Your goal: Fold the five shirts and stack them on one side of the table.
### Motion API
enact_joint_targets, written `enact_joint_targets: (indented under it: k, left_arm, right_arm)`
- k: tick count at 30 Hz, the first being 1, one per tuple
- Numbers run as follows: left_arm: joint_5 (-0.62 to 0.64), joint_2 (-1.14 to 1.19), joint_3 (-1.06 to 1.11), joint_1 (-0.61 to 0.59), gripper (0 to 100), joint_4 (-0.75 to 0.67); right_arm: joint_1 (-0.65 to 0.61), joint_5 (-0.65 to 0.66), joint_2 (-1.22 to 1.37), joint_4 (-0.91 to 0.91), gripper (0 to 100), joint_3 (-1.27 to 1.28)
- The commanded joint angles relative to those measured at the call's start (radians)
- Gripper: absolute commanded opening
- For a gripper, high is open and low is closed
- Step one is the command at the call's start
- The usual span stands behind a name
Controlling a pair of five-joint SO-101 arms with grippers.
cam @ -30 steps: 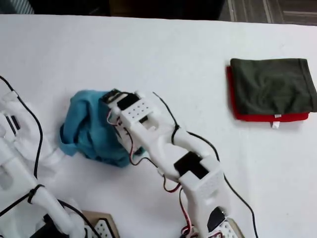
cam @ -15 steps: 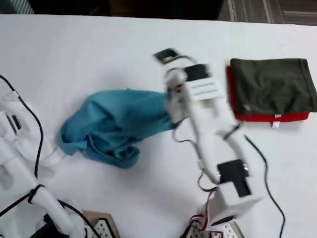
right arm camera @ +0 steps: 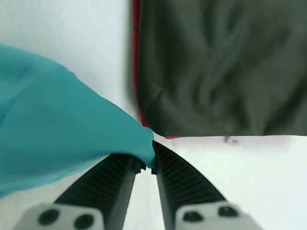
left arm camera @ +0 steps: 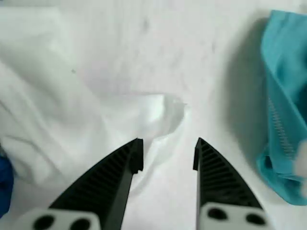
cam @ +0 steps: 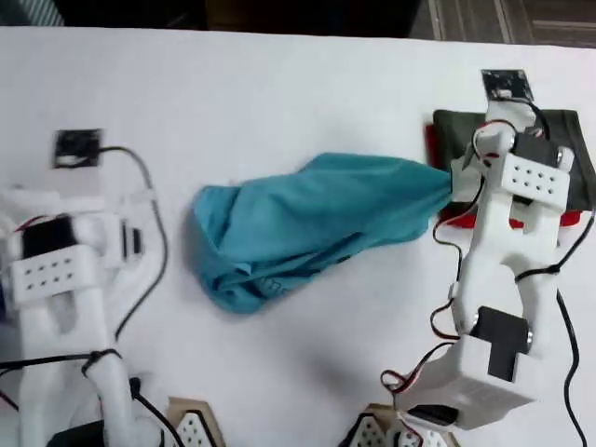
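Teal shirt (cam: 307, 219) soft, stretched cone-shaped, pinched by right claw (right arm camera: 147, 165).

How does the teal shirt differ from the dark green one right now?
The teal shirt is unfolded and bunched, drawn out across mid-table; the dark green shirt is folded flat into a rectangle. The right gripper has its jaws shut on one end of the teal shirt; nothing grips the dark green shirt. The teal shirt lies on the table; the dark green shirt sits on a folded red shirt.
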Motion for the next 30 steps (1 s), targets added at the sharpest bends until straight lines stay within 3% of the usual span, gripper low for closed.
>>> enact_joint_targets:
  k: [1, 7, 12, 19, 23, 27, 30]
  left_arm:
    - [0.005, -0.025, -0.010, 0.161, 19, -0.017]
    - [0.015, -0.017, -0.005, 0.338, 20, -0.043]
    - [0.106, -0.015, 0.045, 0.351, 20, -0.080]
    - [0.117, -0.015, 0.232, 0.351, 20, -0.282]
    - [0.256, -0.017, 0.226, 0.353, 21, -0.307]
    - [0.451, -0.017, 0.213, 0.351, 29, -0.269]
    - [0.466, -0.017, 0.216, 0.354, 31, -0.258]
  right_arm:
    - [-0.012, -0.063, -0.064, -0.153, 2.0, 0.107]
    - [-0.028, -0.091, -0.074, -0.421, 2.0, 0.367]
    - [-0.033, -0.091, -0.099, -0.433, 2.0, 0.377]
    - [-0.028, -0.091, -0.111, -0.432, 2.0, 0.379]
    - [-0.035, -0.091, -0.113, -0.437, 2.0, 0.396]
    - [-0.036, -0.091, -0.114, -0.440, 2.0, 0.404]
    - [-0.036, -0.091, -0.113, -0.440, 2.0, 0.404]
